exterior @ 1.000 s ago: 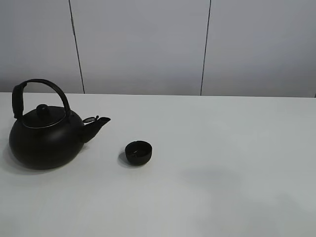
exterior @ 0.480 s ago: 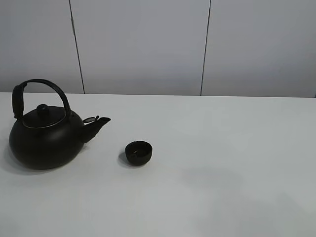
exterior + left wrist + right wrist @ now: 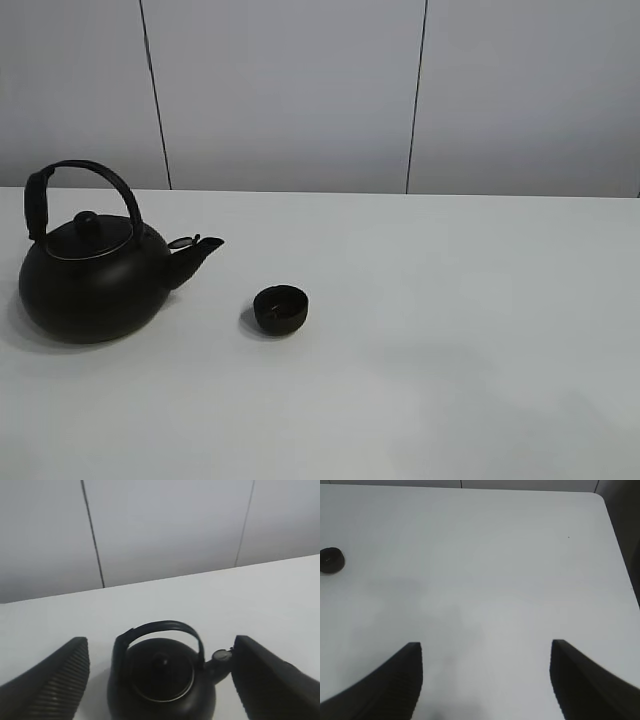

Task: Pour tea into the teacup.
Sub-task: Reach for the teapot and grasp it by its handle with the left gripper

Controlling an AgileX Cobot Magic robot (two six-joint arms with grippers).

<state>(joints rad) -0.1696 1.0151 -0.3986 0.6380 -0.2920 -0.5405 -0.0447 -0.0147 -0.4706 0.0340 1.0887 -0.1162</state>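
Observation:
The teacup [image 3: 281, 309], tiny, black and handleless, stands on the white table [image 3: 450, 300], right of a big round black kettle [image 3: 92, 280] with an arched handle and a spout that points at the cup. Neither gripper shows in the high view. In the left wrist view the left gripper [image 3: 160, 680] is open and empty, its two ribbed fingers spread wide on either side of the kettle [image 3: 160, 680], which lies ahead of them. In the right wrist view the right gripper [image 3: 485, 680] is open and empty above bare table, far from the teacup [image 3: 331, 560].
A grey panelled wall [image 3: 300, 90] stands behind the table. The table's far right corner and edge [image 3: 615, 535] show in the right wrist view.

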